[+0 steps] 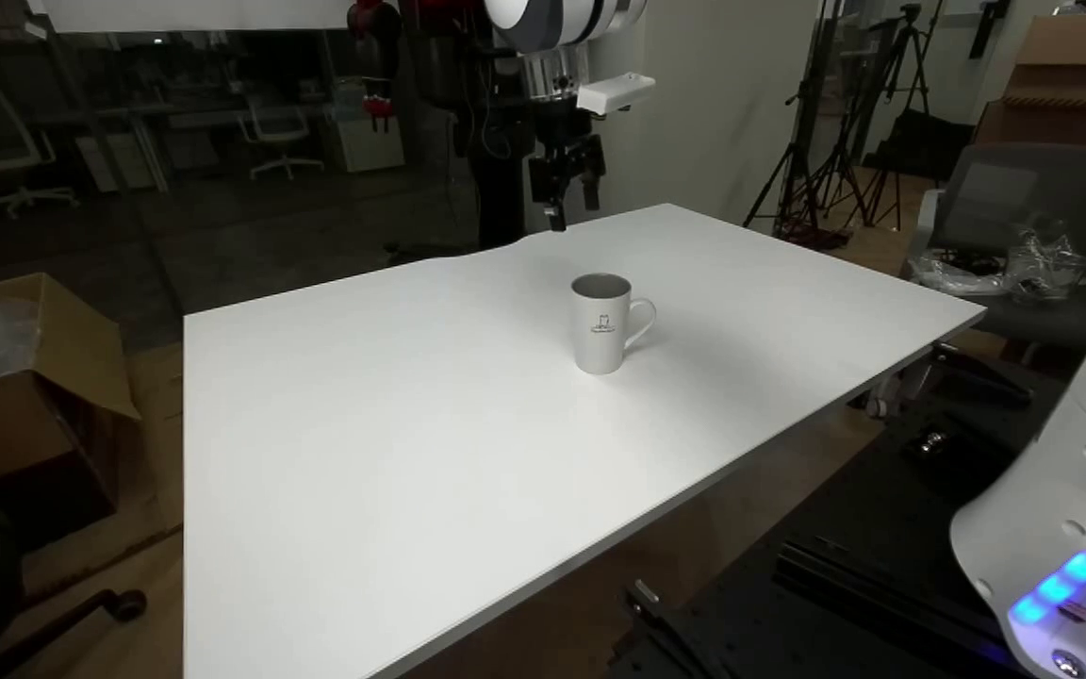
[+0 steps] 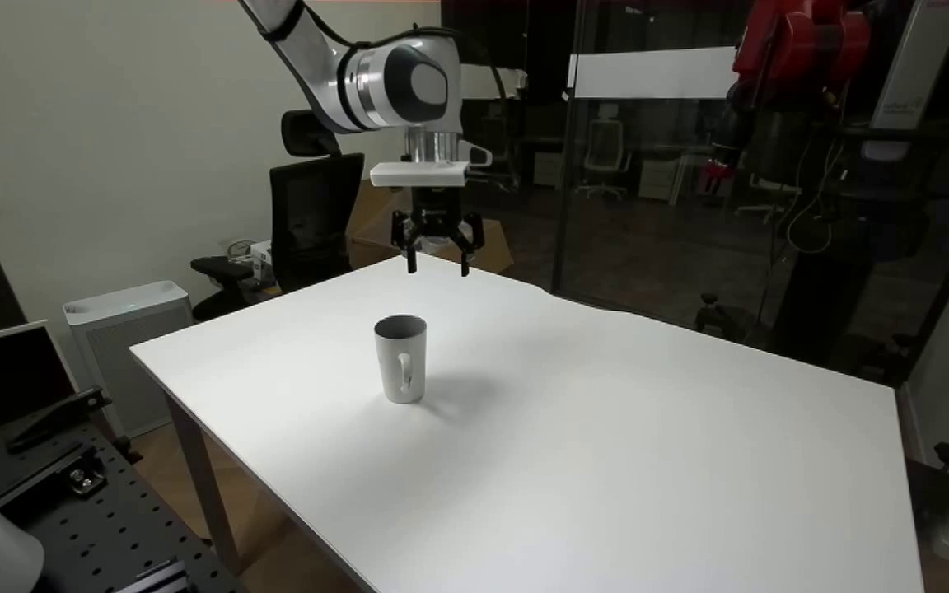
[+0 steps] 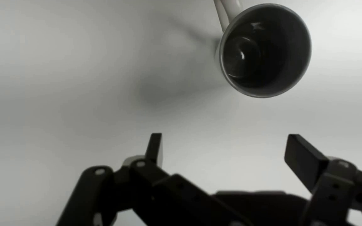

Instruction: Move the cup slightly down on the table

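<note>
The white cup (image 1: 595,339) stands upright on the white table (image 1: 364,453), with its handle out to one side. In an exterior view the cup (image 2: 392,362) has its handle towards the camera, and the table (image 2: 647,461) spreads to the right. My gripper (image 2: 438,270) is open and empty, above the table and apart from the cup. The gripper also hangs in the air in an exterior view (image 1: 574,215). In the wrist view the cup's dark inside (image 3: 269,53) shows at the upper right, ahead of the open fingers (image 3: 224,138). The handle is partly cut off at the top edge.
The table's wavy edge (image 2: 586,303) and straight edges bound the top. A black perforated platform (image 2: 104,527) with the robot's base lies beside the table. A black chair (image 2: 318,218) and a white boxy unit (image 2: 133,354) stand beyond it. A cardboard box (image 1: 43,396) stands on the floor.
</note>
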Motion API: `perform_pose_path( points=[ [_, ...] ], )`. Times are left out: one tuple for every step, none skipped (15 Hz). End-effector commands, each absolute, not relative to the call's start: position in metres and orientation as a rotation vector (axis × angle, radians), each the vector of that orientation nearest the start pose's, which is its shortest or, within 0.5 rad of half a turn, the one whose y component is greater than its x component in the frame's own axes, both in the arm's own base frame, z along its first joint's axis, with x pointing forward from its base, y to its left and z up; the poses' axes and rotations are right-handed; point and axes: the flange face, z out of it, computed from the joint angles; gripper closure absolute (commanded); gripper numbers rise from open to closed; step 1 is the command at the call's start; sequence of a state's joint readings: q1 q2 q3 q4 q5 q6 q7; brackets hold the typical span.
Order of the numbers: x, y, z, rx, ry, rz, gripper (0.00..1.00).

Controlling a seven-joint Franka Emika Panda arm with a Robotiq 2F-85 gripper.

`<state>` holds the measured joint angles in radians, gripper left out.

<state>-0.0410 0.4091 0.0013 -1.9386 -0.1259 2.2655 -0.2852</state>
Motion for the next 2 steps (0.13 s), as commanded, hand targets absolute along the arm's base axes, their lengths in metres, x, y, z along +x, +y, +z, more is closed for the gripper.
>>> perform_pose_path(
  points=[
    [0.6112,-0.028,0.2655,-3.172,-0.527,0.156,0.0],
    [0.6108,-0.0282,0.2649,-3.172,-0.526,0.158,0.0]
  ],
)
